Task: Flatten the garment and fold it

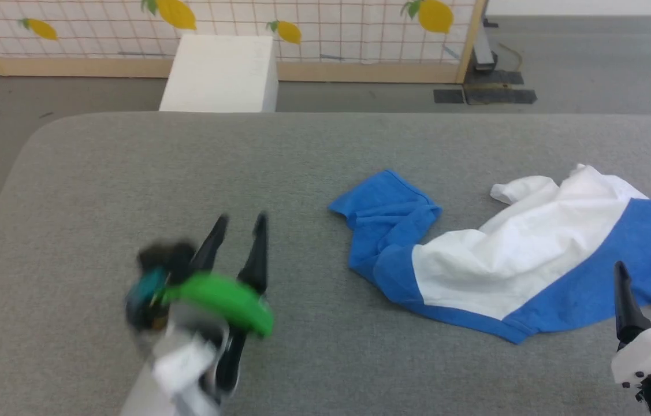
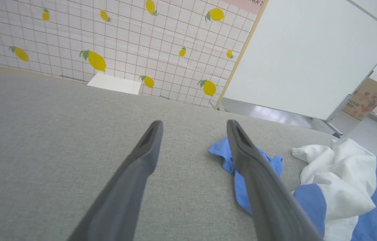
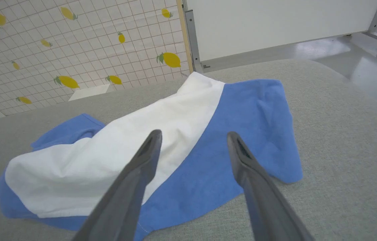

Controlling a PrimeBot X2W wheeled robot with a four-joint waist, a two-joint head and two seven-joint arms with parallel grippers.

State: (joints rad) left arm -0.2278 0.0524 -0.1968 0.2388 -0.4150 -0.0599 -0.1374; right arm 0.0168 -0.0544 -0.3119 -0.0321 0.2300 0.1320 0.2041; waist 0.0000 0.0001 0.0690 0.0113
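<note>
A grey fabric-covered table (image 1: 100,173) with rounded far corners fills the head view. Beyond its far edge stand a white box (image 1: 221,72) and a wood-framed grid panel (image 1: 331,29) printed with yellow lemons. The garment (image 1: 510,254) lies crumpled on the right half of the table, reaching the right edge of the picture: 1 blue sleeve is bunched toward the table's middle, the white body runs across the centre of the heap, and a broad blue band lies along its near and right sides. The left gripper (image 1: 242,218) is blurred, near the table's near edge on the left half, over bare fabric and well apart from the garment; its 2 dark fingers are spread with nothing between them. The right gripper (image 1: 642,269) shows near the near-right corner, fingers parted and empty, their tips at the garment's near blue edge.

In the left wrist view the 2 fingers stand wide apart above bare table. The blue sleeve shows just behind the right-hand finger, and the white and blue heap lies further to that side. A white partition (image 2: 308,57) and a cardboard box (image 2: 367,98) stand past the table.

In the right wrist view the fingers are likewise apart, holding nothing, pointing over the garment where white meets blue. Whether the tips touch the cloth cannot be told.
</note>
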